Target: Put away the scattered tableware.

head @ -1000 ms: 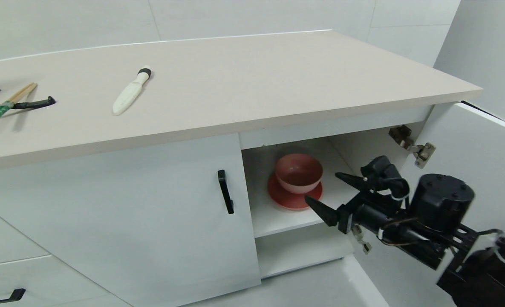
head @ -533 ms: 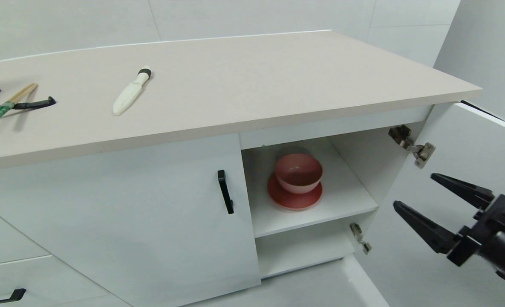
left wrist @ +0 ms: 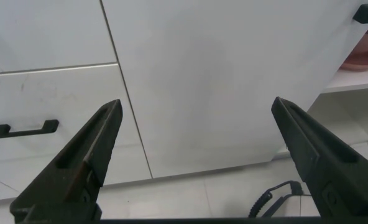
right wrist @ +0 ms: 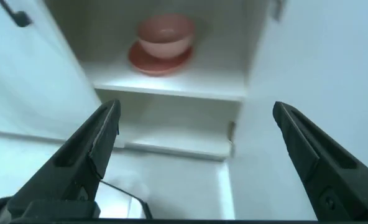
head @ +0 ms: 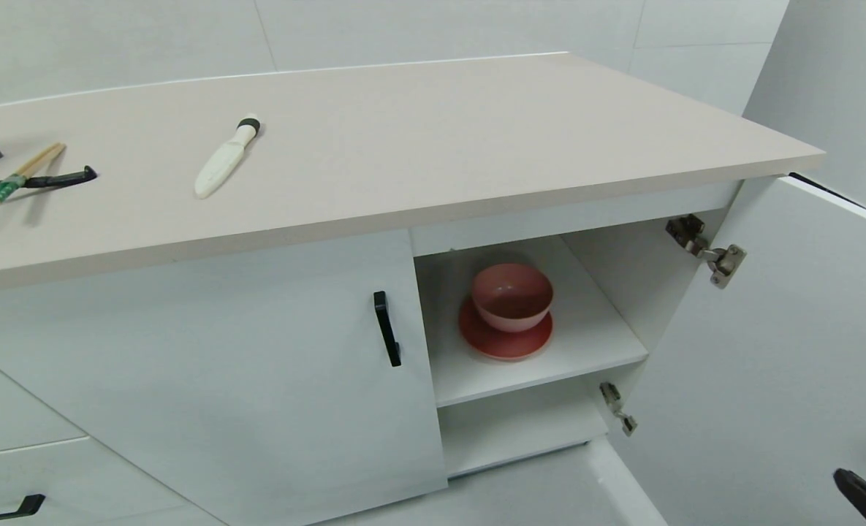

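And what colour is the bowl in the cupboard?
The bowl is pink, on a red plate; head view shows it best.

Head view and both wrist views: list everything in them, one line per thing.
bowl: one, pink, on the plate, upper cabinet shelf
plate: one, red, under the bowl
cream utensil: one, cream with black band, on the countertop
chopsticks: one pair, wooden with green band, countertop's left end
black utensil: one, black, crossing the chopsticks
countertop: one, beige, above the cabinet
shut door: one, white, black handle
open door: one, white, right side
left hand: black, open, facing the shut door
right hand: black, open, facing the shelves
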Robot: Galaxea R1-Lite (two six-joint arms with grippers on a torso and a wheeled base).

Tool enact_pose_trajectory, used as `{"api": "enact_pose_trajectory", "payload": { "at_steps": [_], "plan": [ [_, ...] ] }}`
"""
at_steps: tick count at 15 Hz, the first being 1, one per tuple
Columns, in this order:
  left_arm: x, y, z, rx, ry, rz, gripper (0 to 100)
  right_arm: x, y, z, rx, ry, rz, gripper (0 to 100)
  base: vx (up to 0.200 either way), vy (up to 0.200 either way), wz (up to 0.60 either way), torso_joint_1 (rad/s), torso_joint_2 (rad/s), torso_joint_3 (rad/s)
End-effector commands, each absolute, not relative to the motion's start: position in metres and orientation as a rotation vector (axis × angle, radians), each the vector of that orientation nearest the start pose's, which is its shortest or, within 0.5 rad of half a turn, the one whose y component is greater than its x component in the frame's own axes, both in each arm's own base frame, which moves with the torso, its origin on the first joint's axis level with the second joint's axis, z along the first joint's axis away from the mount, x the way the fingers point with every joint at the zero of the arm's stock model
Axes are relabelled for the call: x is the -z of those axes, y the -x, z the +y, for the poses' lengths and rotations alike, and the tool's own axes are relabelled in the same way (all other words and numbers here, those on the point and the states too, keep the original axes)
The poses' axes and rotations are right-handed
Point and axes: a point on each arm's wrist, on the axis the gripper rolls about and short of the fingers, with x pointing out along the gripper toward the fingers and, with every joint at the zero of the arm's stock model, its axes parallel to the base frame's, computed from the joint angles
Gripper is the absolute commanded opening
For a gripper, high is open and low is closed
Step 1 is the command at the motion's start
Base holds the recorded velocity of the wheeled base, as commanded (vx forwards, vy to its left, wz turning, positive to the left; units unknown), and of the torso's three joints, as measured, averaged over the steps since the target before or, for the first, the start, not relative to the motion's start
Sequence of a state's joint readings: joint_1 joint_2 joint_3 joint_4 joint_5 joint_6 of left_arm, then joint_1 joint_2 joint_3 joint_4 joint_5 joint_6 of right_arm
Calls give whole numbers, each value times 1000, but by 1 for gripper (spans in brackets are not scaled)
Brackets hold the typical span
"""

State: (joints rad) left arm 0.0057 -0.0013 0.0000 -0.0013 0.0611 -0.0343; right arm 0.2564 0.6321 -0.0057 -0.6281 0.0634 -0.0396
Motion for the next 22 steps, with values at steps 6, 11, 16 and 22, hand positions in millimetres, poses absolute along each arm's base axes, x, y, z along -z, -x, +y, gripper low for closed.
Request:
{"api": "enact_pose_trajectory", "payload": {
  "at_steps": [6,11,16,22],
  "plan": [
    [-76,23,1,-67,41,-3,100,-75,23,0,24,37,5,100,0,0,0,0,0,0],
    [-76,23,1,-67,43,-3,100,-75,23,0,23,37,0,100,-120,0,0,4,2,1],
    [-75,23,1,-67,40,-1,100,-75,23,0,25,25,0,100,-200,0,0,6,1,2],
    [-75,23,1,-67,-22,2,100,-75,23,0,23,23,0,100,-67,-167,0,2,1,3]
  ]
}}
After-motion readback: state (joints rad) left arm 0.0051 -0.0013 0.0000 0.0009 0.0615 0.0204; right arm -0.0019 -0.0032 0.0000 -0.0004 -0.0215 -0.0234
